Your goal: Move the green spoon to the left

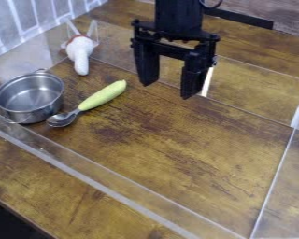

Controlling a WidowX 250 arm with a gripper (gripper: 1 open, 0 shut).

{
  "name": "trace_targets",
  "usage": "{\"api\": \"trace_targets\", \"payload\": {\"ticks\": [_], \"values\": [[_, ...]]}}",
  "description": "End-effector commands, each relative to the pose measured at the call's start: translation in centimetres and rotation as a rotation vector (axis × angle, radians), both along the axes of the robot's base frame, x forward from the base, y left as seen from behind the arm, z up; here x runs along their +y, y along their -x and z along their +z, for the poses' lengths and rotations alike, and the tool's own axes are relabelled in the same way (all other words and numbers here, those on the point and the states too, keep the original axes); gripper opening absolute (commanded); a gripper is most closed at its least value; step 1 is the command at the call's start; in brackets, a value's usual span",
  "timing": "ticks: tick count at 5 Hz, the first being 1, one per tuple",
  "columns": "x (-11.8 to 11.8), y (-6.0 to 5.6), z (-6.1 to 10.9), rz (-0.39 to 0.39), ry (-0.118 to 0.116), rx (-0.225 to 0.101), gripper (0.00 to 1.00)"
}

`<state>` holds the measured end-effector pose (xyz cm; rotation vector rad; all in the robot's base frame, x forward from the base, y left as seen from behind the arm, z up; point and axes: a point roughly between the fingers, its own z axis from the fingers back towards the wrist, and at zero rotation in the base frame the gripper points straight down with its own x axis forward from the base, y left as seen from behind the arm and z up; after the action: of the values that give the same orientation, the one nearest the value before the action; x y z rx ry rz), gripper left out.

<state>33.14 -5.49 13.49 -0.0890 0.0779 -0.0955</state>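
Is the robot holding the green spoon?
No, the green spoon lies on the table beside the steel bowl, away from the open gripper.

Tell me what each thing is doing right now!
gripper: open, holding nothing, up above the table.
green spoon: lying flat on the table, scoop end beside the bowl.
steel bowl: upright, looks empty.
white object with orange tip: lying on the table behind the bowl.
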Motion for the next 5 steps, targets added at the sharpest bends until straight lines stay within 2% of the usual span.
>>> {"api": "trace_targets", "payload": {"ticks": [1, 4, 5], "values": [[-0.6, -0.7, 1.8, -0.033, 0.001, -0.088, 1.0], [-0.8, -4.1, 0.8, 0.075, -0.03, -0.14, 1.0], [0.1, -4.0, 1.6, 0.056, -0.035, -0.153, 1.0]]}}
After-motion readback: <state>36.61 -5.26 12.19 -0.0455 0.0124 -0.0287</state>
